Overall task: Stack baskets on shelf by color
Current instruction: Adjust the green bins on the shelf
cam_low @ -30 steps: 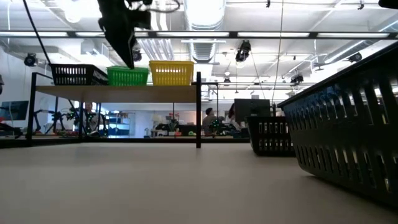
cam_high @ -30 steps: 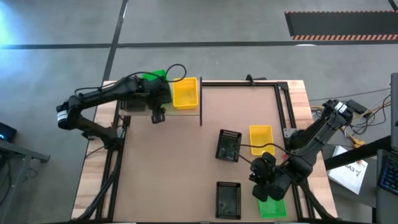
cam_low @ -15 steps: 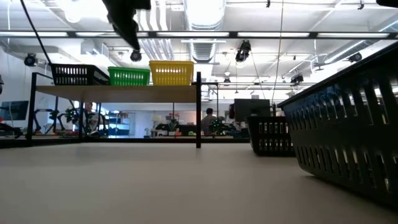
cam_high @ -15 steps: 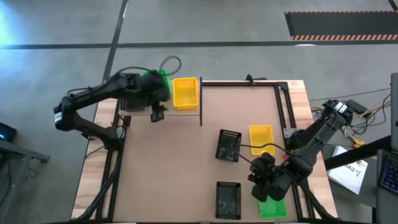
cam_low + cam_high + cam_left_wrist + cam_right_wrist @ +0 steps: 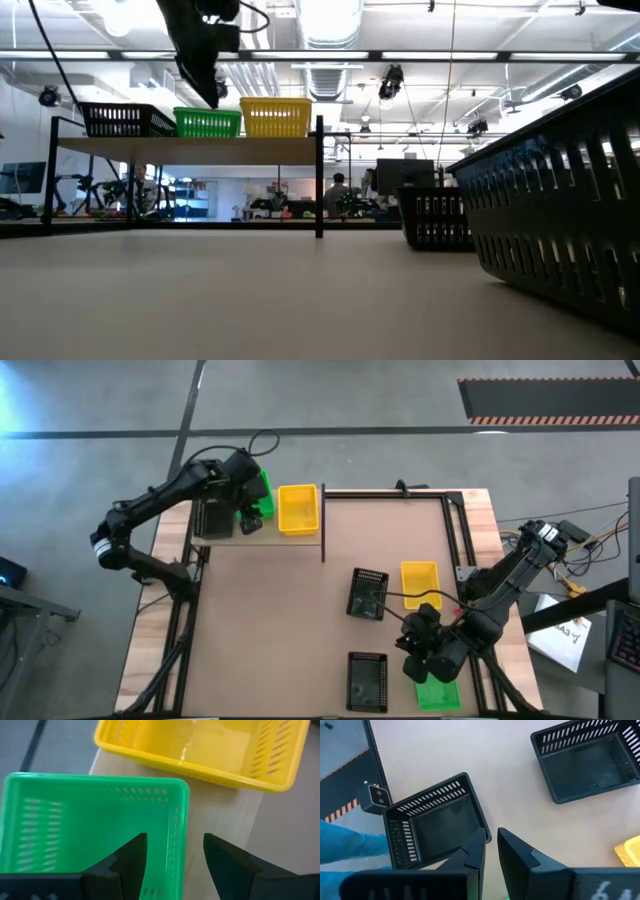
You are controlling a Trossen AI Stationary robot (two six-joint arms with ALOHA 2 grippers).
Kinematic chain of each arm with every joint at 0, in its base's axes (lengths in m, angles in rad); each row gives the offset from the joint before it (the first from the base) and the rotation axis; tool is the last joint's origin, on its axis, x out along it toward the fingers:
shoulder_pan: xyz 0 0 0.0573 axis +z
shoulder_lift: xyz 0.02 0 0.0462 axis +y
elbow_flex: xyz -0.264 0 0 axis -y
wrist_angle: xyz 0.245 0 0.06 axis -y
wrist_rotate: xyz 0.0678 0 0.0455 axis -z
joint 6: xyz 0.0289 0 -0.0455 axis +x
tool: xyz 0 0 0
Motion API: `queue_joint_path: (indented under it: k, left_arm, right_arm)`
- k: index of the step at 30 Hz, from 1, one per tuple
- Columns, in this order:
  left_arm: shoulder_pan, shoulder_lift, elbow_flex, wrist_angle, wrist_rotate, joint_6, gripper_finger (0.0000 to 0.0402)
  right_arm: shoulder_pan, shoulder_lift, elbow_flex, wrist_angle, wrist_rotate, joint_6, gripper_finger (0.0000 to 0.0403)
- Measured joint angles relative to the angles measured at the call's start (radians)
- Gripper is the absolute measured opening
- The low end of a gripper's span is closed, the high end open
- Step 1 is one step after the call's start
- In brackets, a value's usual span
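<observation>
The left end effector (image 5: 172, 857) is held open and empty over the bright green plastic mesh basket (image 5: 95, 827) set beside the yellow mesh basket (image 5: 210, 747) on the pale wooden shelf (image 5: 225, 815), so colours are grouped.

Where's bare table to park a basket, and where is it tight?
Free: the brown table left of the two black baskets, below the shelf. Crowded: near the right gripper, among the yellow basket, the green basket and the black ones.
</observation>
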Motion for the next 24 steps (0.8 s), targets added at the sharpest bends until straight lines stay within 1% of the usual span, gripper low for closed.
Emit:
queue_joint_path:
  k: [2, 8, 10, 13, 20, 24]
  left_arm:
    - [0.002, 0.016, -0.001, 0.000, 0.019, 0.017, 0.0180]
    - [0.001, 0.060, -0.004, 0.000, 0.026, 0.021, 0.0179]
    - [0.001, 0.065, -0.004, -0.001, 0.025, 0.022, 0.0170]
    - [-0.003, 0.065, -0.004, -0.001, 0.035, 0.022, 0.0141]
    - [-0.005, 0.048, -0.002, -0.058, 0.091, 0.020, 0.0047]
    - [-0.019, 0.027, -0.003, -0.090, 0.112, 0.020, 0.0012]
  right_arm:
    - [0.000, 0.000, 0.000, 0.000, 0.000, 0.001, 0.0043]
    - [0.000, 0.000, 0.000, 0.000, 0.000, 0.001, 0.0043]
    - [0.000, 0.000, 0.000, 0.000, 0.000, 0.001, 0.0043]
    - [0.000, 0.000, 0.000, 0.000, 0.001, 0.001, 0.0043]
    - [0.000, 0.000, 0.000, 0.000, 0.002, 0.001, 0.0043]
    - [0.000, 0.000, 0.000, -0.001, 0.003, 0.001, 0.0043]
